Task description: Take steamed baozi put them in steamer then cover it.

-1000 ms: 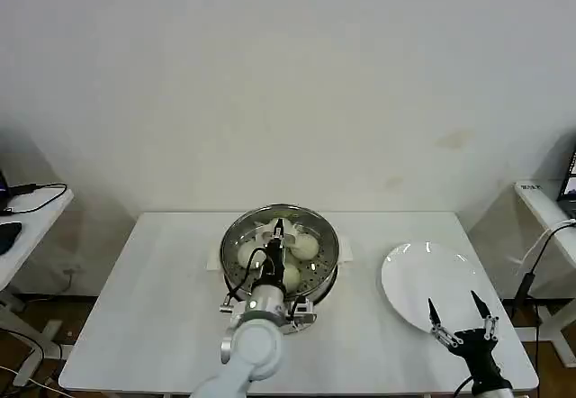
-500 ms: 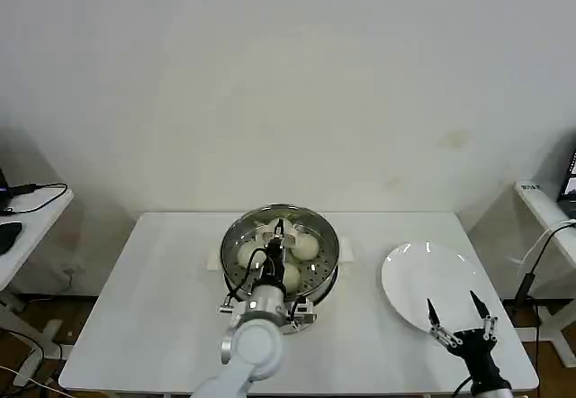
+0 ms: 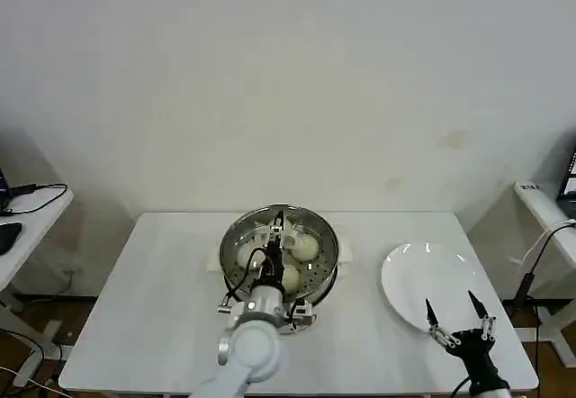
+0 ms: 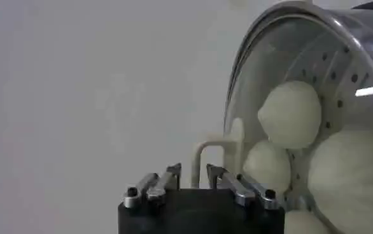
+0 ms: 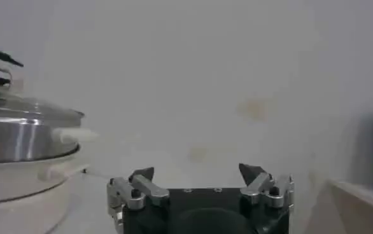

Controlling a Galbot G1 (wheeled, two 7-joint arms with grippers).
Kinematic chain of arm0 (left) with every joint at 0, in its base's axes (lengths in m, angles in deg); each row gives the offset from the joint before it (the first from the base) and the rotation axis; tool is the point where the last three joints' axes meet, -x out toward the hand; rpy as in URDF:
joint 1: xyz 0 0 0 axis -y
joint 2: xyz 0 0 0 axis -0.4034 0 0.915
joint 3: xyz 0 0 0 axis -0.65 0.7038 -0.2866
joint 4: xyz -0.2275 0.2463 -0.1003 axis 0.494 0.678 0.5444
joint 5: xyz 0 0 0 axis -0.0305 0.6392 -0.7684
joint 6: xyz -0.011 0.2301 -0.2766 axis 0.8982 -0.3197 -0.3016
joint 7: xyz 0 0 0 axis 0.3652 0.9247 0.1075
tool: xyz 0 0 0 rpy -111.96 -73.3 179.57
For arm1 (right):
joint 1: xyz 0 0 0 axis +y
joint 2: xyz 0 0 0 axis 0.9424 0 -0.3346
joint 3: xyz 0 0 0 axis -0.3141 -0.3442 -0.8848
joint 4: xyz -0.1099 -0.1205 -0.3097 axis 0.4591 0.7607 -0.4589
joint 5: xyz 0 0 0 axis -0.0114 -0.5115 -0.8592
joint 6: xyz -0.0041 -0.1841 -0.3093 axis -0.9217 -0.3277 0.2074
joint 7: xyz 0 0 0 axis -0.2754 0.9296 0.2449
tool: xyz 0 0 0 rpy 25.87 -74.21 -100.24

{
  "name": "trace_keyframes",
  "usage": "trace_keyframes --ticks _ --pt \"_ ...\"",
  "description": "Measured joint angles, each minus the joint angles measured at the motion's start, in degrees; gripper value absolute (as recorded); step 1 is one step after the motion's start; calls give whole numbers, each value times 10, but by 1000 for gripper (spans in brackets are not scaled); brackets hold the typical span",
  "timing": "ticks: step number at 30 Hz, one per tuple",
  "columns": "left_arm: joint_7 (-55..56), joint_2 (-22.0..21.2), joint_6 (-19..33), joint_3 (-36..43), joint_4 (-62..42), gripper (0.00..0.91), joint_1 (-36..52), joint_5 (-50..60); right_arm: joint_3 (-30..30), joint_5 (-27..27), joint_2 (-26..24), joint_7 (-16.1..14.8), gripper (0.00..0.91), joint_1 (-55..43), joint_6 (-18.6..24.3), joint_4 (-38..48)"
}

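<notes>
White table [image 3: 162, 299], empty white plate [image 3: 423, 281] on its right side, plain white wall [image 3: 288, 83] behind

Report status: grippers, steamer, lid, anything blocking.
Left gripper over the steamer, on the cover's handle. Right gripper open, idle by the white plate. Baozi inside under glass. Nothing blocking.

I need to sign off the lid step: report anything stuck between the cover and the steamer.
Nothing visible. The cover sits on the steamer, the baozi beneath its glass. The left gripper is over the cover's handle; the right gripper hangs open by the white plate.
</notes>
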Motion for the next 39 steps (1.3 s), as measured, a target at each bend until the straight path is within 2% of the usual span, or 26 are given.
trace_keyframes --ticks 39 --pt "20 64 32 -18 115 907 -65 -59 -6 -1 2 -2 907 2 4 2"
